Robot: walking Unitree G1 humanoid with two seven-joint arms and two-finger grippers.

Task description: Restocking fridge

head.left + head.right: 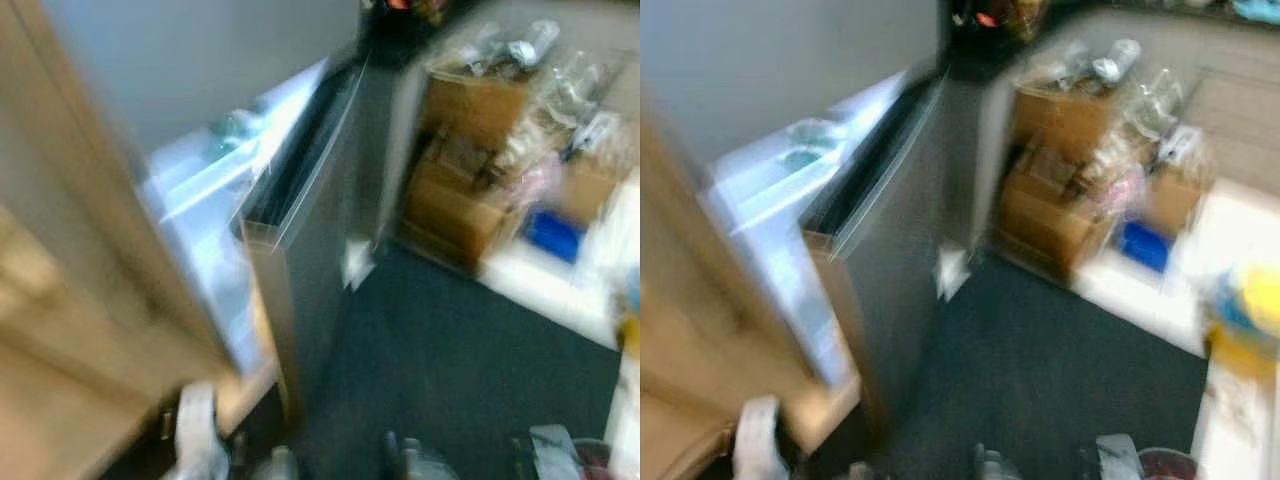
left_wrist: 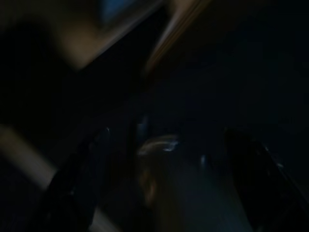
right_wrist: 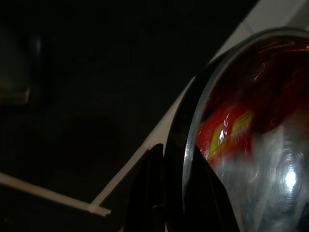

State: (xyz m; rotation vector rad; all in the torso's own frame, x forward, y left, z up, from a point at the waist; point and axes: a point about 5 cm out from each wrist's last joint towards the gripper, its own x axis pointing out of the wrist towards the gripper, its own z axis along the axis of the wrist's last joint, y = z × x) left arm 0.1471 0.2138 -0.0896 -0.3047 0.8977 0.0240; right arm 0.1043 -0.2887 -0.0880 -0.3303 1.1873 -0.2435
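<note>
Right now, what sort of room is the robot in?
Probably a kitchen or storage corner of a home, though it's blurred: an open fridge, stacked cardboard boxes with packaged goods, and dark carpet.

Both eye views are smeared with blur. The open fridge (image 1: 300, 230) has soft edges, and the things inside it are just pale green blobs. The boxes (image 1: 1060, 190) and bags by the wall run together, and so does a yellow thing (image 1: 1255, 300). The left wrist view is very dark; two fingers (image 2: 72, 188) barely show. In the right wrist view, a shiny bowl (image 3: 251, 145) is cut off by the edge.
</note>
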